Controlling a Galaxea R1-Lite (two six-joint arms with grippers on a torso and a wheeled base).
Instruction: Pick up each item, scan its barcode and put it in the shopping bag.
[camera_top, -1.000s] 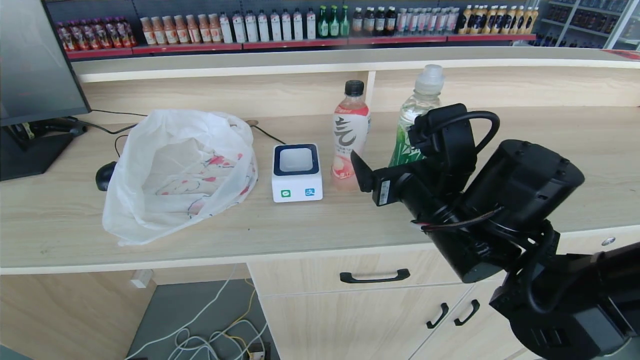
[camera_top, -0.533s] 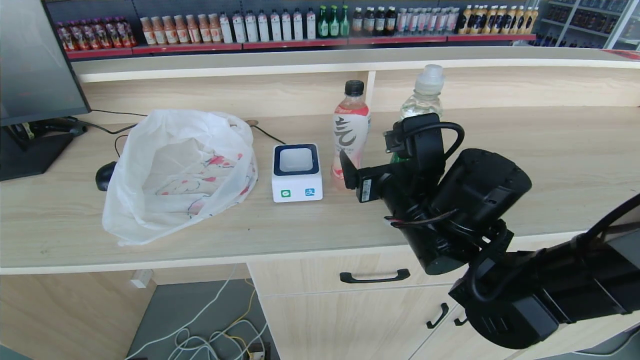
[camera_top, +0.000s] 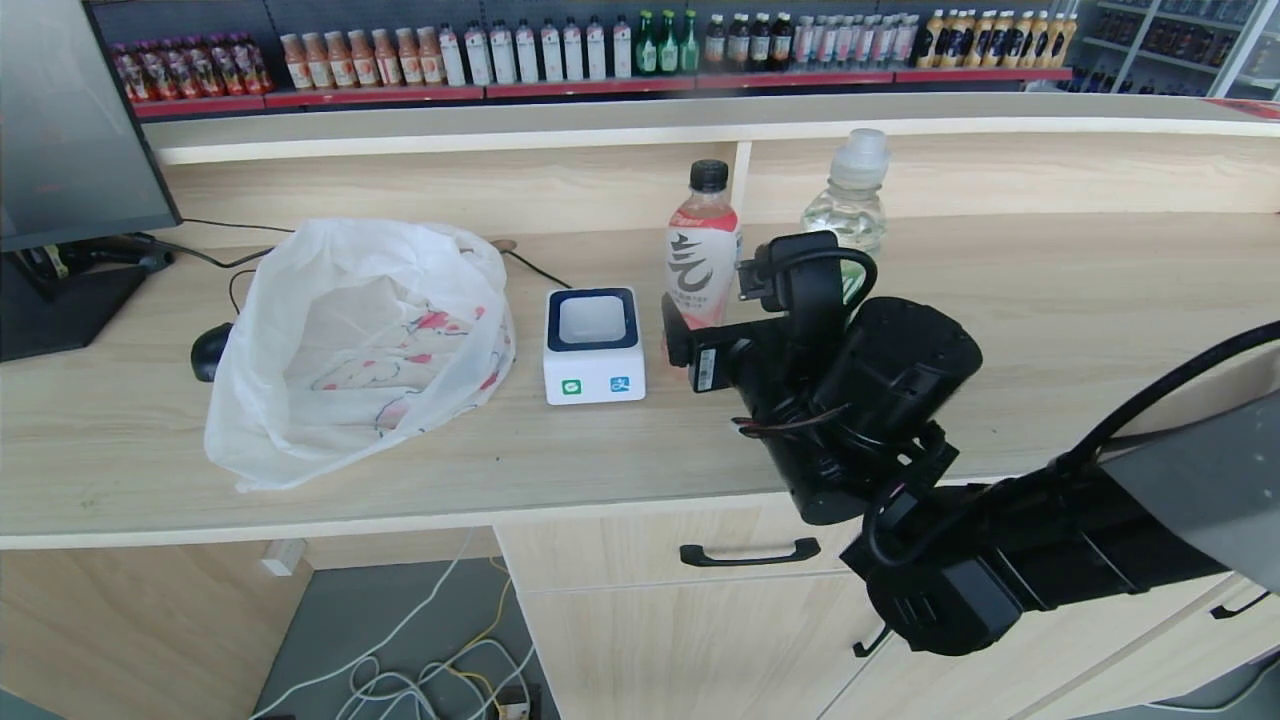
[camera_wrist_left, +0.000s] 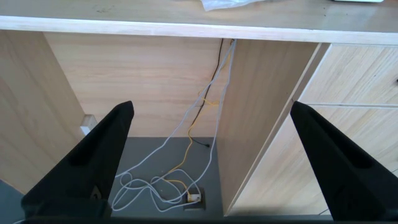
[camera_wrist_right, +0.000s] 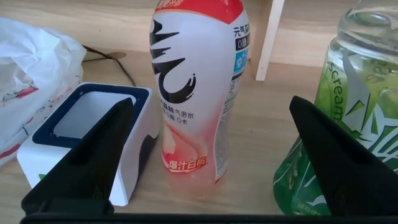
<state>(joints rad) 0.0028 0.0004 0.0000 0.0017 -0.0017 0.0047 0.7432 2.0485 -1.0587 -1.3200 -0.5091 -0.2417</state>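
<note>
Holding my right pincer spread, facing the pink peach-drink bottle standing on the counter between scanner and green-labelled water bottle; I'm risking a finger knocking either neighbour over.

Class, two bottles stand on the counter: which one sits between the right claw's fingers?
The pink bottle with the black cap, beside the scanner: it is centred in the open right claw. The green-labelled clear bottle stands off to one side.

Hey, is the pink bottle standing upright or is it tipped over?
Upright. The pink bottle stands on its base on the counter, black cap at the top.
</note>
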